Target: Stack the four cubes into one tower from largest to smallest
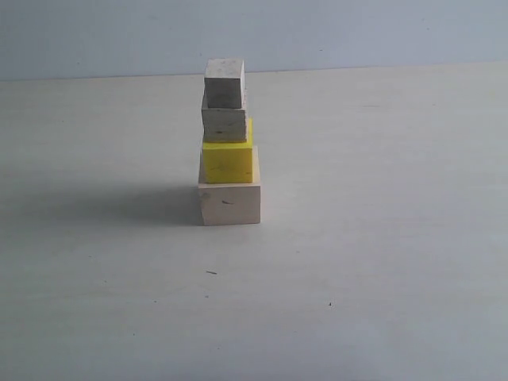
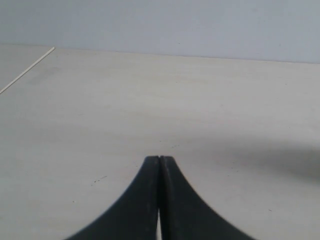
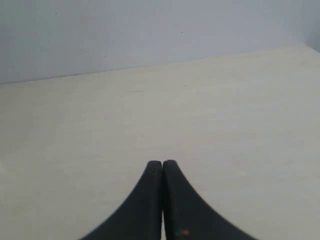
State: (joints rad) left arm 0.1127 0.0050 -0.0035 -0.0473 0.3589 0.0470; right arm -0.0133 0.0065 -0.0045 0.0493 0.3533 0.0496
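Four cubes (image 1: 228,163) form one upright tower (image 1: 225,119); left gripper (image 2: 159,159) and right gripper (image 3: 162,162) clenched empty, tower outside both wrist views.

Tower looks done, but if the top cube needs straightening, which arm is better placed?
Left, marginally: the tower stands slightly left of centre in the exterior view. Otherwise even: left gripper and right gripper are both shut, empty, and neither wrist view shows the top cube.

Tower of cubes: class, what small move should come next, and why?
Probably none: keep both arms clear. The tower stands complete: large wood cube, yellow cube, small wood cube, smallest cube on top, slightly offset. Left gripper and right gripper have shut, empty jaws.
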